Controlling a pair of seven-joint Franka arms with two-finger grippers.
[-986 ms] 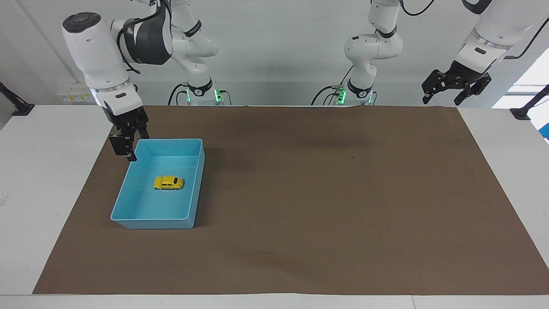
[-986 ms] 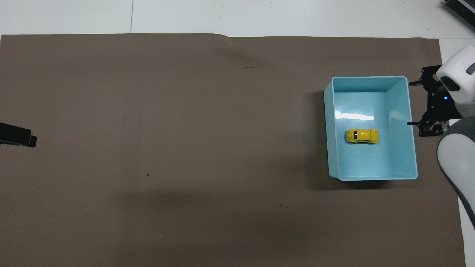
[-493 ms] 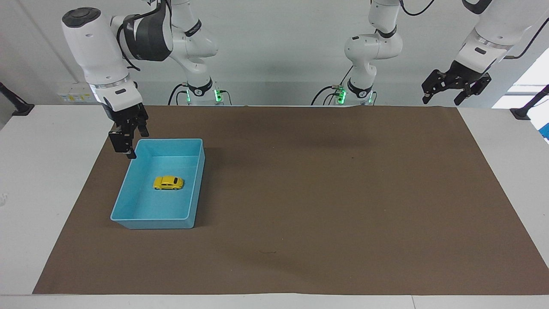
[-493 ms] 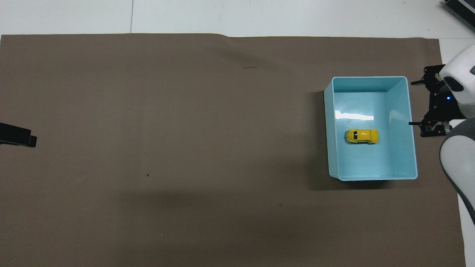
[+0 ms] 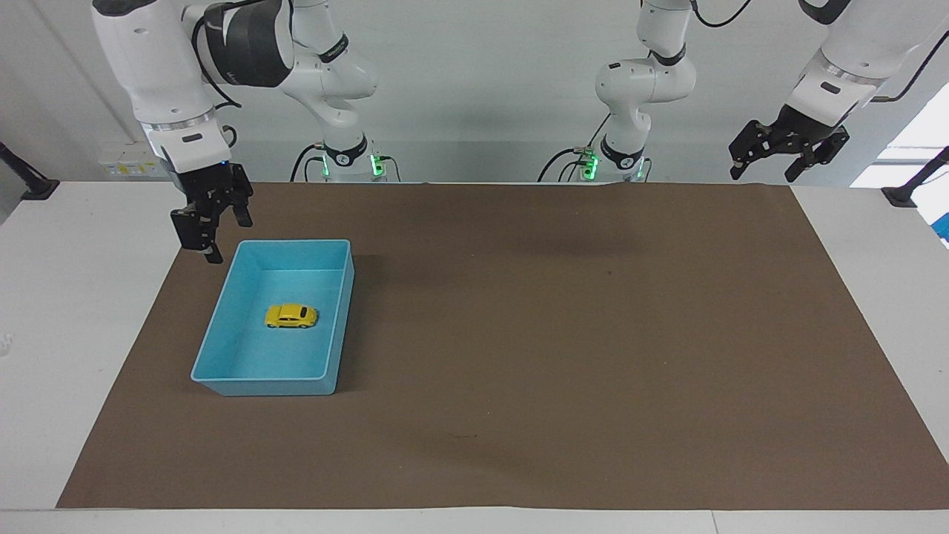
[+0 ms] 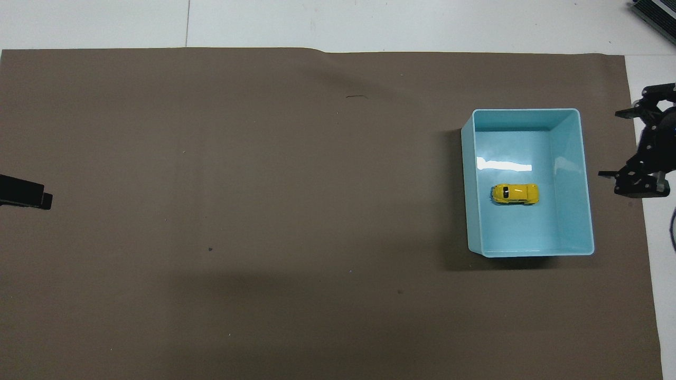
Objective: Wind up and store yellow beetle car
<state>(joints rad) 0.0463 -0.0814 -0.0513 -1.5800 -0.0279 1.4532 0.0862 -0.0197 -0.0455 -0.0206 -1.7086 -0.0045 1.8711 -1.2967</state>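
You've got the yellow beetle car [image 5: 291,316] sitting on its wheels on the floor of the blue bin [image 5: 337,326], roughly mid-floor, clear of all four walls; its long axis runs along the table between the two arms' ends. The bin sits on the brown mat [image 5: 563,334] toward the right arm's end of the table, and nothing else stands on the mat around it apart from a few small dark specks. The mat covers most of the white table [image 5: 67,311]. Right gripper [image 5: 211,226] hangs empty, jaws spread, over the mat's edge just beside the bin's outer side wall, not touching the rim; its arm comes down steeply from above with the wrist pointing down. In the overhead view that gripper [image 6: 641,153] shows off the bin's outer wall, partly cut by the frame edge. Left gripper [image 5: 786,152] waits raised over the table edge at the left arm's end, pointing down, fingers apart, nothing in it. Overhead you see only a dark tip of it [image 6: 24,192] at the frame edge, too little to read.
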